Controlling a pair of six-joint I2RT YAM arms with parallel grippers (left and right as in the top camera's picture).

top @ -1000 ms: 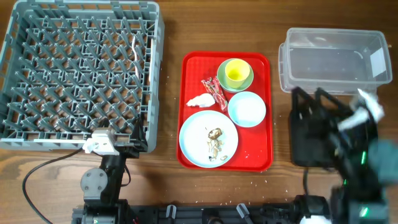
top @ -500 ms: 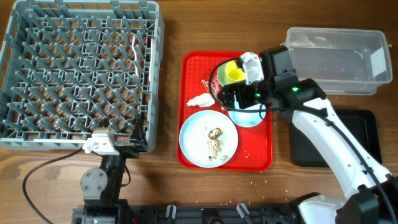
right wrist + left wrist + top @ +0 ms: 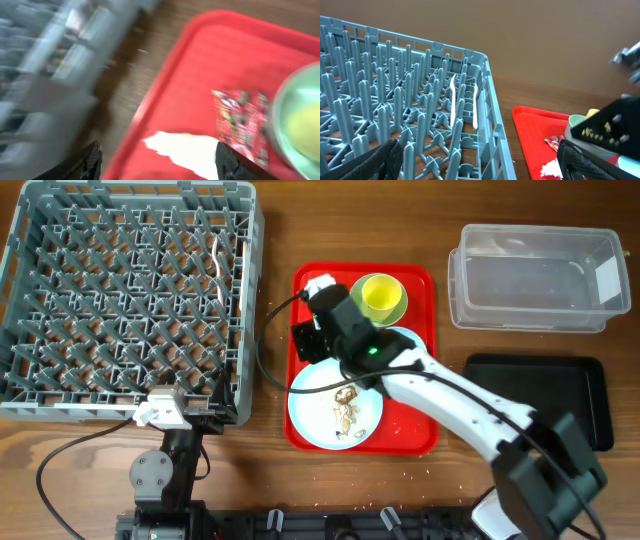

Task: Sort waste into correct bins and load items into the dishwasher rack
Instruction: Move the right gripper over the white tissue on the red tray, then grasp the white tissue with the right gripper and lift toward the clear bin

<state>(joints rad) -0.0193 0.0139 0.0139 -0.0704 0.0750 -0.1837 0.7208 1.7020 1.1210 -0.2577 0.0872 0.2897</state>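
The grey dishwasher rack (image 3: 130, 290) fills the left; it also shows in the left wrist view (image 3: 410, 115). On the red tray (image 3: 420, 430) stand the yellow cup (image 3: 380, 295) in the green bowl (image 3: 397, 313) and the plate (image 3: 315, 415) with brown food scraps (image 3: 345, 406). My right arm hides most of the blue bowl. My right gripper (image 3: 308, 340) is open over the tray's left part, its fingers (image 3: 160, 162) either side of the white napkin (image 3: 185, 149). The red wrapper (image 3: 240, 117) lies just beyond. My left gripper (image 3: 480, 162) is open and empty at the rack's near edge.
The clear tub (image 3: 535, 275) with a white label stands at the back right. The black bin (image 3: 550, 405) lies in front of it. The table by the tray's front edge is bare. A cable runs along the front left.
My right arm has swung from over the black bin leftward across the tray and now hangs over the napkin. The left arm has not moved.
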